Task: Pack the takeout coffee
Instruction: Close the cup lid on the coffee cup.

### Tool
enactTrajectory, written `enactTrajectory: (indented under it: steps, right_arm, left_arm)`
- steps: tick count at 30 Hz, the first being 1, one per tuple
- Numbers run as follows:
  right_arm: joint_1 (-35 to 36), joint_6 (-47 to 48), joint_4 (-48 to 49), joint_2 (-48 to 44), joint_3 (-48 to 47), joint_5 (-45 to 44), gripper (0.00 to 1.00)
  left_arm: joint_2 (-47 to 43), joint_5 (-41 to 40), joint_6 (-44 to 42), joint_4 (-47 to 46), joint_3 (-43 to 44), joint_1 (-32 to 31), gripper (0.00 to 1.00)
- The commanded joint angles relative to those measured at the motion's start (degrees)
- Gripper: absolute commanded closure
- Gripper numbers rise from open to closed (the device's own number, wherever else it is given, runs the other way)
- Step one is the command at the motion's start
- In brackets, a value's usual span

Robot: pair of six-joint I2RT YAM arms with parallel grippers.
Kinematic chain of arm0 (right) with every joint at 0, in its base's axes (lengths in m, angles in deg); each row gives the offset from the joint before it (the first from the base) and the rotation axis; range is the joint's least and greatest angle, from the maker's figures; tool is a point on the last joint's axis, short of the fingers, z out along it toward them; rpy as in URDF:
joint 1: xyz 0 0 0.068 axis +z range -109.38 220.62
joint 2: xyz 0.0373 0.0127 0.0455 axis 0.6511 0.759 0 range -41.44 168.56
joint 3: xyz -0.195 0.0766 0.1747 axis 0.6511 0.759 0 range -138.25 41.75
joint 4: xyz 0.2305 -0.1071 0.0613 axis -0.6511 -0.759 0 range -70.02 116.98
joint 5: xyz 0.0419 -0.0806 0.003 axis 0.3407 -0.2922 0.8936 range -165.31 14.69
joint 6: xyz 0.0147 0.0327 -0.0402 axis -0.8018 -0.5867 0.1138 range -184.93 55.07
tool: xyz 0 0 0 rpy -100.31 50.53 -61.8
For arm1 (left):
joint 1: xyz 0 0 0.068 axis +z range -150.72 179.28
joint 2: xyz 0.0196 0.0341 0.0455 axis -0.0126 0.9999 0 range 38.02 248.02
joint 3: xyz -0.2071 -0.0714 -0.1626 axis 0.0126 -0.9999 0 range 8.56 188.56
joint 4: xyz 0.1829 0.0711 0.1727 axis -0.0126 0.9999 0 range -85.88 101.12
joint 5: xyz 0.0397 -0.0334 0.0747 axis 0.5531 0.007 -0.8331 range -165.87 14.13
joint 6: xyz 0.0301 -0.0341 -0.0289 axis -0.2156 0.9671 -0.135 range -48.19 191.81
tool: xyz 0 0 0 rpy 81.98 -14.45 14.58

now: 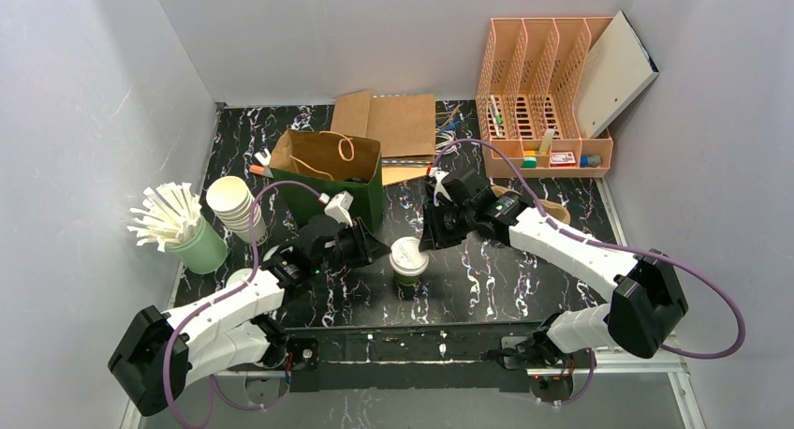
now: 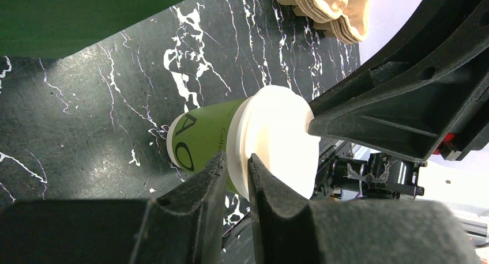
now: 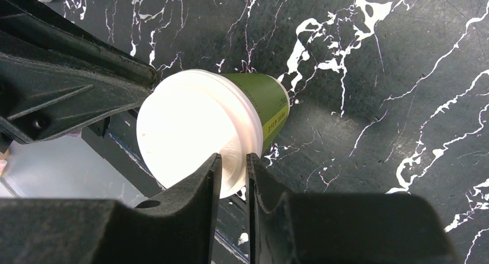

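green cup (image 1: 409,282) with white lid (image 1: 408,255), green bag (image 1: 314,202), black table (image 1: 487,279) veined in white.

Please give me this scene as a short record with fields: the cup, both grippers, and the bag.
coffee cup: green, upright on the marbled table, white lid on
left gripper: pinching the lid's rim from the left
right gripper: pinching the rim from the right
paper bag: green, open, standing behind the cup, apart from it
packing: cup not yet in bag
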Motion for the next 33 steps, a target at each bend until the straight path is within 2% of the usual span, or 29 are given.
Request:
enactTrajectory:
  steps: [1, 19, 33]
  right_arm:
    - [0.1, 0.7, 1.3, 0.8, 2.1, 0.8, 0.69]
    - [0.5, 2.2, -1.6, 1.5, -0.1, -0.9, 0.65]
    - [4.9, 2.8, -4.6, 2.8, -1.9, -7.6, 0.60]
  left_arm:
    - [0.6, -0.4, -1.2, 2.8, -1.9, -0.3, 0.82]
    - [1.9, -3.0, -3.1, 6.9, -2.6, -1.1, 0.84]
    - [3.6, -10.2, -4.4, 10.1, -2.6, -4.4, 0.85]
